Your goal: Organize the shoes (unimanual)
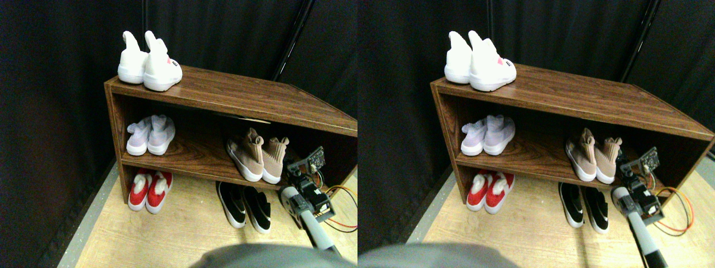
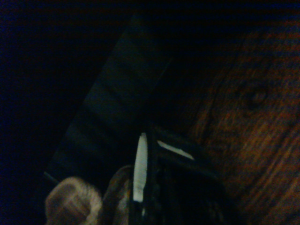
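The tan knit shoes point(image 1: 258, 156) stand as a pair on the right of the middle shelf, toes forward; the right one sits a little further back. In the wrist view a tan shoe point(image 2: 75, 204) shows dimly beside the dark jaw frame. The black slip-ons point(image 1: 244, 205) lie side by side on the floor below them. My right gripper point(image 1: 299, 167) hovers at the shelf's front edge, just right of the tan pair and close to the right shoe.
The brown wooden rack point(image 1: 234, 95) carries a white high pair point(image 1: 149, 62) on its top left corner. A pale lavender pair point(image 1: 151, 135) is on the middle shelf's left, and a red pair point(image 1: 149, 190) on the floor beneath. Orange wires point(image 1: 343, 209) loop by the arm.
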You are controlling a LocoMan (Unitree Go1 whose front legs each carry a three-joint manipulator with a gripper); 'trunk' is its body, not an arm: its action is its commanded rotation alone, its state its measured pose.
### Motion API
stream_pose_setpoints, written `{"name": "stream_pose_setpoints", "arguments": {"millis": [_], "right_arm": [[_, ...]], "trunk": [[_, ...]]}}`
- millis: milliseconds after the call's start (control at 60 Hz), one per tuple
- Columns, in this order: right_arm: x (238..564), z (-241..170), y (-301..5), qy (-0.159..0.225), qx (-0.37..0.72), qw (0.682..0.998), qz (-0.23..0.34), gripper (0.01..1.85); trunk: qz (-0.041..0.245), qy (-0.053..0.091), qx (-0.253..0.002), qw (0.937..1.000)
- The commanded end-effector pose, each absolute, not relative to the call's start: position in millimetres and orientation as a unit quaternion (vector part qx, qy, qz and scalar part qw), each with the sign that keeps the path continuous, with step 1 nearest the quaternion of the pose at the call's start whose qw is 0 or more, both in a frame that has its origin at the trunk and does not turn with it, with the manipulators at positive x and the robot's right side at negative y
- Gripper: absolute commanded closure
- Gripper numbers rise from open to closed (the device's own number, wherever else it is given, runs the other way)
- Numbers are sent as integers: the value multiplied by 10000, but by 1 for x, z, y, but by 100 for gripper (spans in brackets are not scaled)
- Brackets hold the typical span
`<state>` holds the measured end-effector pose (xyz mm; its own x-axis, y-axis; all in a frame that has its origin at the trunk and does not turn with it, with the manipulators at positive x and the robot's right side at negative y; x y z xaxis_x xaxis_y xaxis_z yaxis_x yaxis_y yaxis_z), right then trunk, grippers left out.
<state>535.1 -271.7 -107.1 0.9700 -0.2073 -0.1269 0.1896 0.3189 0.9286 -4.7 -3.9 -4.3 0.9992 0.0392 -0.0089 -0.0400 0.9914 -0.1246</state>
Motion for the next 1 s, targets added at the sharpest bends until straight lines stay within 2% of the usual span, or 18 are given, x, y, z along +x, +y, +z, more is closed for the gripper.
{"name": "stream_pose_setpoints", "arguments": {"millis": [17,133,250,333,450,533,600,650,717,767,917,1000], "right_arm": [[537,-107,-280,-86,5544,8222,-1288,180],[537,-101,-289,-68,5209,8478,-990,180],[530,-93,-292,-267,5403,8338,-1100,180],[522,-85,-296,-398,4722,8764,-866,180],[510,-77,-297,-426,5038,8601,-674,180],[501,-73,-298,-496,4916,8677,-537,180],[487,-68,-297,-488,5067,8591,-533,180],[478,-64,-298,-475,5020,8632,-258,180],[468,-62,-298,-578,4986,8647,-205,180],[458,-59,-299,-576,5146,8555,-76,180],[426,-55,-298,-682,5040,8610,52,180],[412,-57,-297,-658,5247,8485,218,180]], "trunk": [[179,138,-645,9977],[113,127,-595,9981],[43,103,-549,9984],[-12,97,-518,9986],[-50,78,-487,9988],[-110,58,-463,9989],[-130,47,-459,9989],[-140,47,-456,9989],[-157,45,-458,9988],[-166,45,-466,9988],[-166,49,-497,9986],[-158,59,-511,9986]]}}
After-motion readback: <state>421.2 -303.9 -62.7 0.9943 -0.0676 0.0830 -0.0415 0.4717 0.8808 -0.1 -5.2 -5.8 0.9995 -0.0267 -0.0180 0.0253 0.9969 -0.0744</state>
